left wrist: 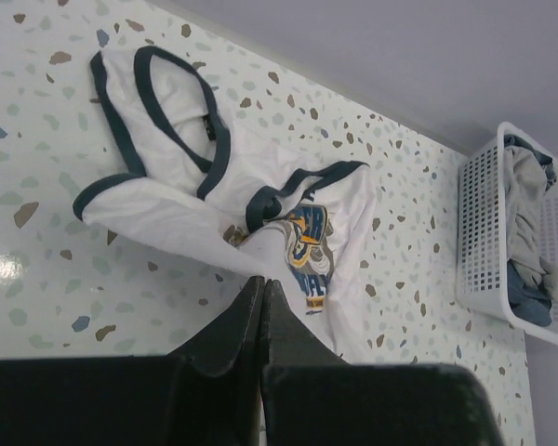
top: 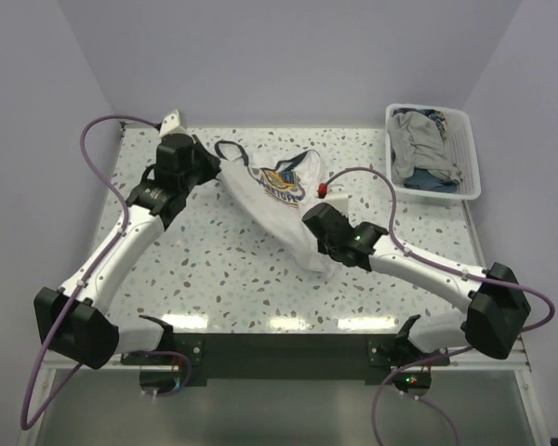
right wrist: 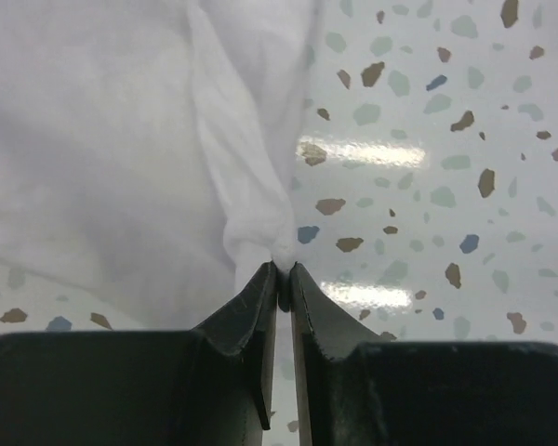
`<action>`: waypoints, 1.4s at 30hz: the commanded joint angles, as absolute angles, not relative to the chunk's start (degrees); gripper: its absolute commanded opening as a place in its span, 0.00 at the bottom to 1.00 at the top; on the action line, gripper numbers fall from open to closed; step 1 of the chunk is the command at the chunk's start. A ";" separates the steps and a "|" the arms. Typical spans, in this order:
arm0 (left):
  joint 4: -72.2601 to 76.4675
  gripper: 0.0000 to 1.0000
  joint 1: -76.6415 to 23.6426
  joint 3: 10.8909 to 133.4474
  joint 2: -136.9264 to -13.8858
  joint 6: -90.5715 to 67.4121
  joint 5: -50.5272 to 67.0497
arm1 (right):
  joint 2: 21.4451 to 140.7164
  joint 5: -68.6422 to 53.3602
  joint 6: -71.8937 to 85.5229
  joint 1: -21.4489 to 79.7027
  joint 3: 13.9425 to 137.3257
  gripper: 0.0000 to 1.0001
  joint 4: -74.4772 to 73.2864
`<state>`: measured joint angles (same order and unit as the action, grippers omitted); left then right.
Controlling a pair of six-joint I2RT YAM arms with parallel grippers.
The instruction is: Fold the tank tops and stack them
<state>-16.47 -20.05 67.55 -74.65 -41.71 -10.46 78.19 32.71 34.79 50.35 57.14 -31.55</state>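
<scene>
— Speckled table (top: 214, 269), pale walls. White top (top: 270, 190) position?
— Mid-table, stretched as a band from 11 o'clock down towards 5 o'clock; print faces up.
— Left gripper (left wrist: 263, 283)?
— Jaws closed, pinching a fold of the white top near the navy armhole trim, at the 11 o'clock end.
— Right gripper (right wrist: 284, 274)?
— Closed on a bunched bit of plain white cloth, at the 5 o'clock end.
— Grey top (top: 417, 149)?
— In basket (top: 471, 153), 2 o'clock corner, with blue cloth.
</scene>
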 commanded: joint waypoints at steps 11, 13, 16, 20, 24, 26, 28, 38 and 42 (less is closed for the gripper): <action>-14.68 0.00 -18.90 72.33 -80.58 -38.15 -11.16 | 80.33 27.68 36.82 45.27 47.73 0.04 -27.16; -14.06 0.00 -17.93 75.57 -86.38 -37.44 -10.11 | 79.55 28.91 37.70 43.43 45.89 0.03 -27.51; -15.02 0.00 -17.84 83.04 -96.10 -36.04 -9.93 | 75.86 28.92 38.06 39.22 41.67 0.02 -27.68; -16.34 0.00 -17.14 92.36 -108.26 -35.33 -9.14 | 72.16 29.62 38.23 35.78 38.15 0.01 -28.39; -11.79 0.05 -15.39 97.63 -117.14 -33.41 -3.27 | 73.29 30.41 38.50 35.16 39.63 0.01 -29.44; -11.42 0.15 -14.77 99.57 -119.17 -32.87 -0.98 | 74.26 30.41 38.23 35.16 40.69 0.01 -29.71; -11.78 0.42 -14.33 101.34 -120.15 -31.99 1.49 | 75.23 30.06 37.97 35.24 42.27 0.01 -29.53; -13.26 0.79 -15.29 78.43 -97.32 -35.84 -8.68 | 78.75 27.43 35.95 33.58 45.62 0.05 -27.51; -11.69 0.63 -15.91 57.19 -82.92 -40.41 -16.24 | 78.49 25.93 34.81 32.17 45.79 0.05 -26.98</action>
<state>-12.01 -15.33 67.90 -90.15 -36.21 -8.78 78.50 27.00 35.99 33.30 43.72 -28.49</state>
